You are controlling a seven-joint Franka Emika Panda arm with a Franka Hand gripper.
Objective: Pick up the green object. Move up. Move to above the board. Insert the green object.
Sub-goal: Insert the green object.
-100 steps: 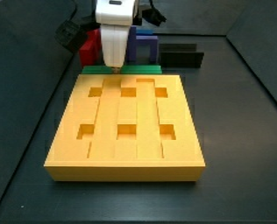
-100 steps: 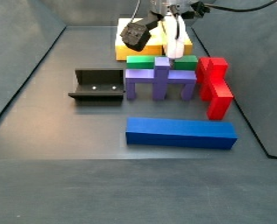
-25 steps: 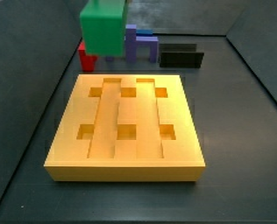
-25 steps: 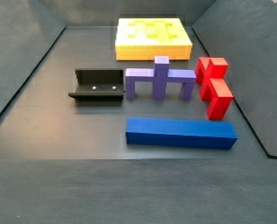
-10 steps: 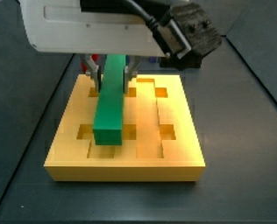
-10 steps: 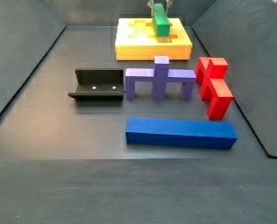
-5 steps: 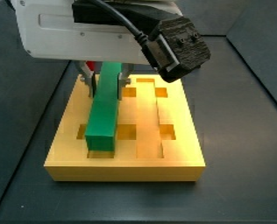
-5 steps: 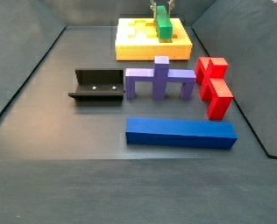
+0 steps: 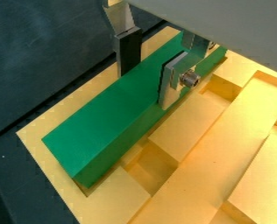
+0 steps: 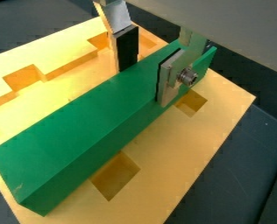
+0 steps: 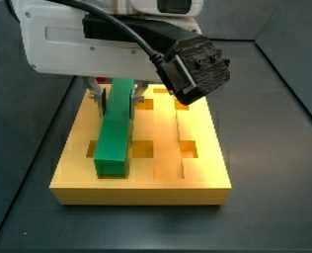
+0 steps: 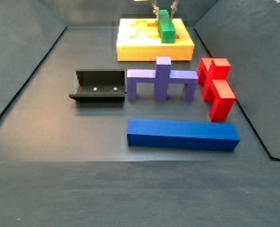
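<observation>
Change: the bar (image 11: 116,133) sits lower than half a second ago, its near end now close to the board (image 11: 198,183).
Gripper: the gripper (image 9: 151,63) is over the board, its plates clamped on the bar's two long sides in both wrist views.
Bar: lies lengthwise along a groove; whether it touches the board, I cannot tell.
Hidden: in a side view the arm covers the board's far edge; in a side view (image 12: 165,25) the gripper is cut off above.
Floor: fixture (image 12: 97,87), purple block (image 12: 163,80), red block (image 12: 216,86), blue block (image 12: 182,135), all well apart from the board.
</observation>
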